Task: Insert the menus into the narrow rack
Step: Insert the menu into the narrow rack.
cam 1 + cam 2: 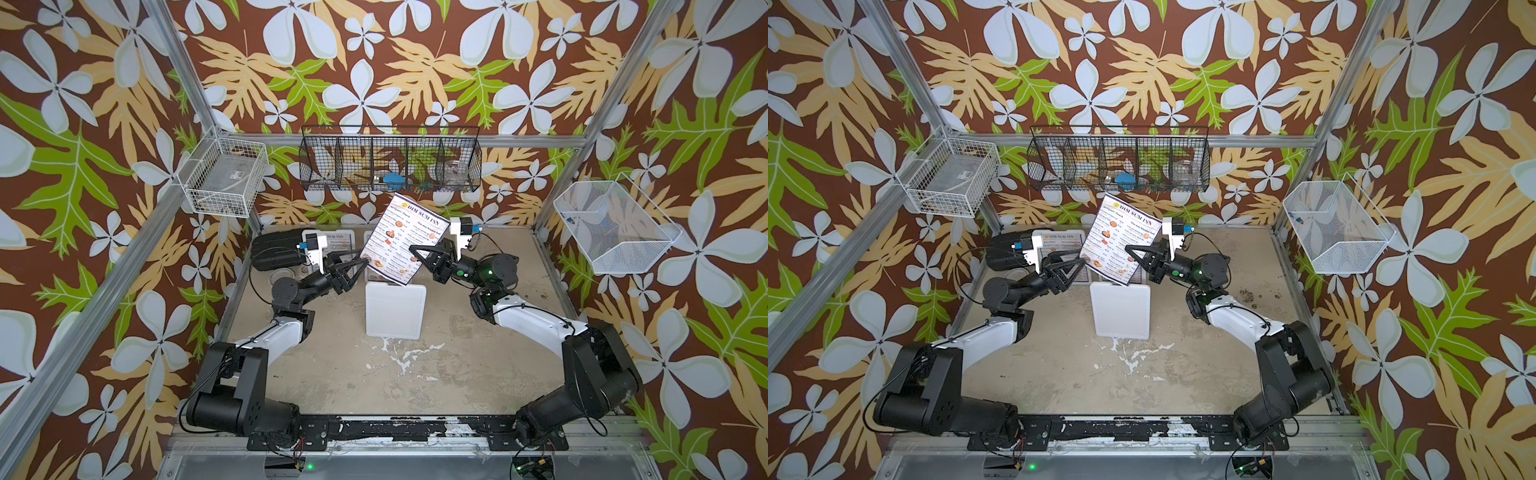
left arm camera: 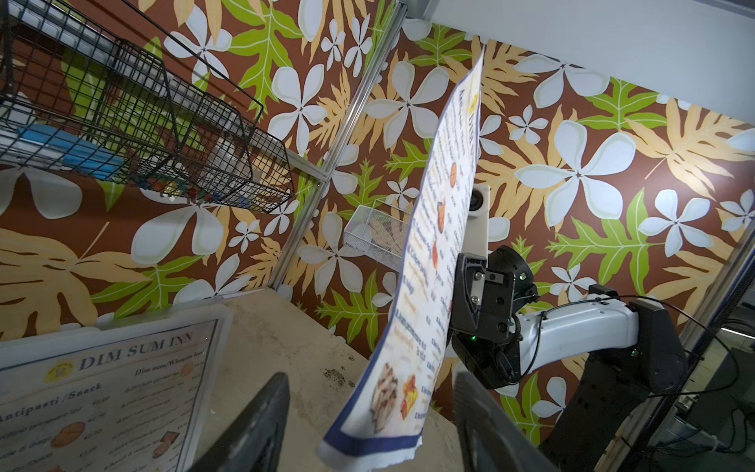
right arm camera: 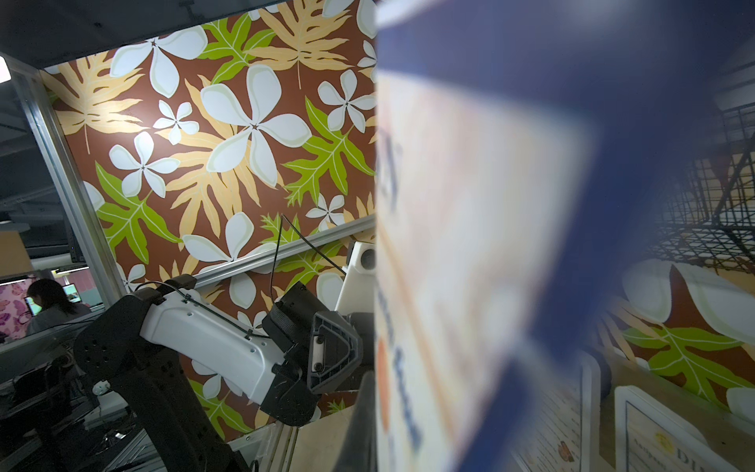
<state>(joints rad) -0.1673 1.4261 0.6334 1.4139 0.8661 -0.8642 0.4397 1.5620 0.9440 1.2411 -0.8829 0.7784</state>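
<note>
1. Nearest the lens, the held menu (image 3: 470, 265) fills much of the right wrist view as a blur of white sheet and dark blue border, too close for us to read.
2. The right gripper (image 1: 415, 250) is pressed together on this sheet, pinching it partway up the edge that faces its own arm. In both top views the menu (image 1: 1121, 237) stands nearly upright in the air, tilted, with its "DIM SUM INN" heading at the top.
3. The left gripper (image 2: 371, 380) is spread. We see its two dark fingers (image 2: 253, 421) apart, with the menu's (image 2: 433, 265) lower bordered corner hanging between them and touching neither.
4. In a top view the left gripper (image 1: 362, 262) points at the sheet's (image 1: 405, 239) lower edge from the side opposite the right gripper.
5. Below both grippers a plain white panel (image 1: 395, 307) with rounded corners sits on the tabletop (image 1: 332, 365). The held menu's bottom corner overlaps the panel's far edge in the top views, and we cannot tell whether they touch.
6. Just beyond the left gripper's wrist a second menu (image 2: 102, 388) lies against a white rounded panel, heading readable; it also shows behind that wrist in a top view (image 1: 337, 240).
7. A strip of a third menu (image 1: 370, 272) shows just past the left fingertips, mostly hidden behind the held sheet.
8. Above and beyond both grippers a black wire basket (image 1: 390, 160) hangs on the back wall.
</note>
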